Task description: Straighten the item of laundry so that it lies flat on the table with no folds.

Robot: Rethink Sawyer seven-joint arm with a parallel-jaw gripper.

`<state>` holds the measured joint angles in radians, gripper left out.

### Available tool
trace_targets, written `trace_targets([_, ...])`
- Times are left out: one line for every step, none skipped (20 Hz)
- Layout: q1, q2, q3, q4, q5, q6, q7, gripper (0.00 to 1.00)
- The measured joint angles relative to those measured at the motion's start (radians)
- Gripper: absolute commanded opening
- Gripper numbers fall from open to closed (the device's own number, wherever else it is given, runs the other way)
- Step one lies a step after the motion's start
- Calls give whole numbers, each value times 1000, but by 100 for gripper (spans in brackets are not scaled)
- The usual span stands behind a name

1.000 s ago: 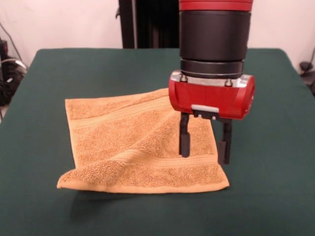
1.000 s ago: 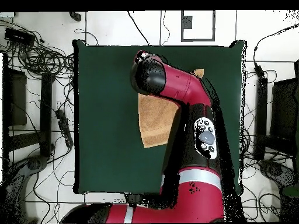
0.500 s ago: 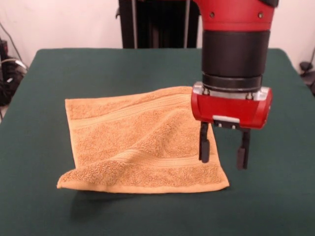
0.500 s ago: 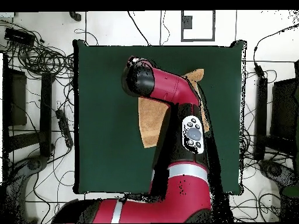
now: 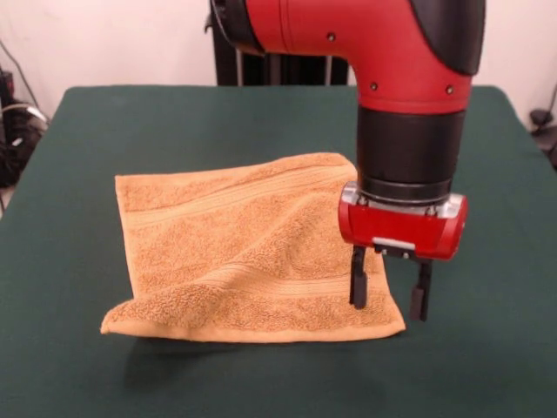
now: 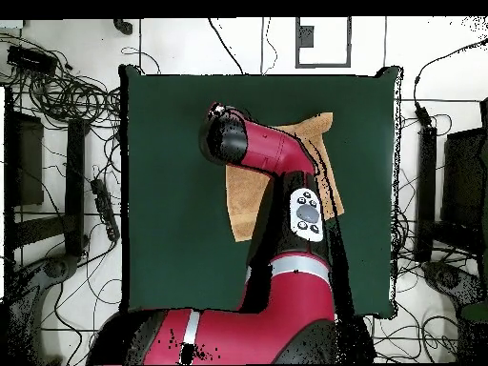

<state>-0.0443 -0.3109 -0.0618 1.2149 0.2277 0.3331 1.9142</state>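
The item of laundry [image 5: 235, 244] is an orange-tan towel lying on the green table [image 5: 174, 113]. A crease runs across its middle, and its near-left corner [image 5: 117, 318] is humped up off the surface. My gripper [image 5: 388, 303] is open and hangs just above the towel's near-right corner. One finger [image 5: 358, 283] is over the cloth, and the other [image 5: 419, 296] is past the towel's edge, over the table. It holds nothing. In the overhead view the arm [image 6: 286, 172] covers the gripper and much of the towel [image 6: 250, 205].
Cables and dark equipment [image 6: 67, 105] lie on the floor around the table [image 6: 172, 191]. More cables [image 5: 13, 131] show past the table's left edge in the front view. The green cloth stretches wide on every side of the towel.
The gripper has moved right in the front view, from over the towel's right part to its near-right corner. It has also come down closer to the cloth. The towel has not moved.
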Motion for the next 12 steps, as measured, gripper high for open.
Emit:
trace_targets([0, 5, -1, 0, 0, -4, 0, 100])
trace_targets([-1, 10, -1, -1, 0, -7, 0, 100])
trace_targets([-2, 18, -2, -1, 0, -11, 0, 100])
trace_targets([-2, 22, -2, -1, 0, -14, 0, 100])
trace_targets([-3, 29, -3, -1, 0, -17, 0, 100])
trace_targets([-4, 36, -3, -1, 0, -20, 0, 100])
trace_targets([-5, 46, -3, -1, 0, -28, 0, 100])
trace_targets([-5, 51, -3, -1, 0, -33, 0, 100])
trace_targets([-5, 57, -3, -1, 0, -40, 0, 100])
trace_targets([-6, 66, -4, -1, 0, -51, 0, 100])
trace_targets([-5, 77, -4, -1, 0, -69, 0, 0])
trace_targets([-5, 78, -4, -1, 0, -70, 0, 0])
